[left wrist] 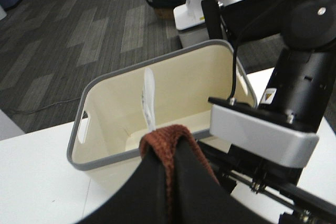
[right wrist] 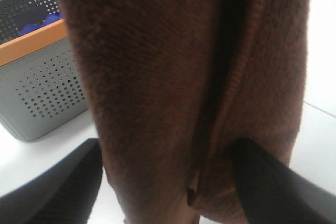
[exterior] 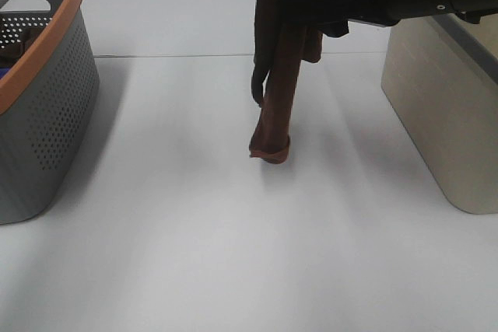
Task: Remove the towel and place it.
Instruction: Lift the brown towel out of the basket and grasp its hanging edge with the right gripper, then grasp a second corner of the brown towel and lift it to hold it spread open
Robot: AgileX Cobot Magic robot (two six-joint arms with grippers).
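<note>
The brown towel (exterior: 278, 91) hangs upright over the middle of the bench (exterior: 194, 262), its lower end touching, its hem pinched in the left claw (left wrist: 170, 157), while the right claw (right wrist: 165, 153) straddles it, grip unclear.

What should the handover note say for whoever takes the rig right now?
Left gripper: shut on the towel, pinching its hem beside the white tag.
Right gripper: open, one finger on either side of the hanging towel.
Towel: hangs bunched over the table, its lowest end touching the surface, between the grey basket and the beige bin.
Done: towel is up, outside both containers.
Left: set it down and release.
</note>
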